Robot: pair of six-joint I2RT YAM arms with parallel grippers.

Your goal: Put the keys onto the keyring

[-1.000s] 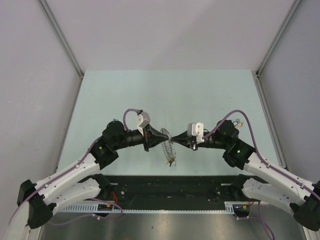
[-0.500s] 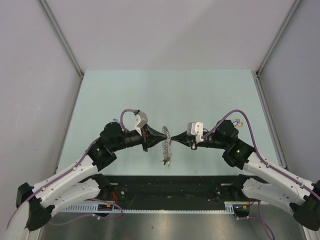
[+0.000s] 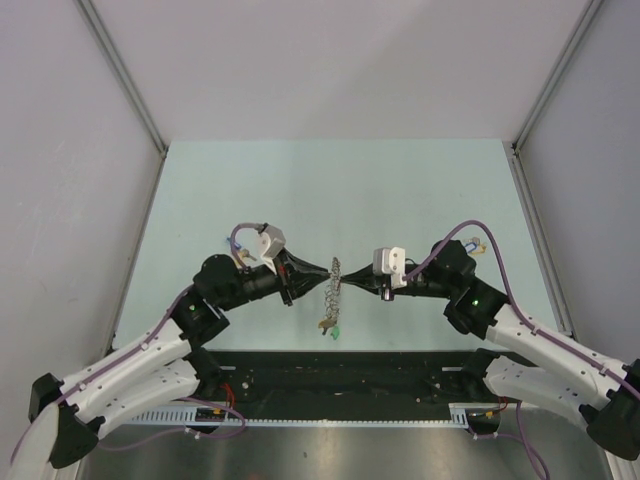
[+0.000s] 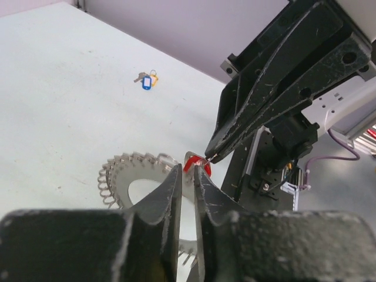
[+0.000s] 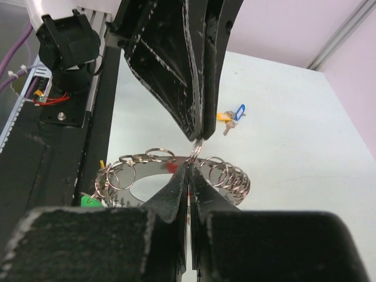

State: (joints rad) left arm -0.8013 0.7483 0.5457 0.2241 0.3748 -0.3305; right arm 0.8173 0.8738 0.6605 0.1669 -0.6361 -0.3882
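Threading is in hand: the right gripper (image 5: 189, 169) is clamped on a small ring of the keyring (image 3: 332, 292), which hangs between both tips above the table (image 3: 300, 180). The left gripper (image 4: 188, 170) stands a slit apart at a red piece of the keyring (image 4: 202, 165), and we cannot tell whether it grips. Next, we judge, a key must be worked onto the ring. Since a second ago the left arm has drawn leftward.

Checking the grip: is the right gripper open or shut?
The right gripper is shut: its fingers meet without a gap, nipping one keyring loop.

Left gripper (image 3: 327, 267), right gripper (image 3: 346, 274) meet tip to tip at top of keyring (image 3: 333, 292), blocking both flanks. Table (image 3: 330, 190) beyond keyring open. Loose keys (image 3: 477, 244) well right of keyring.
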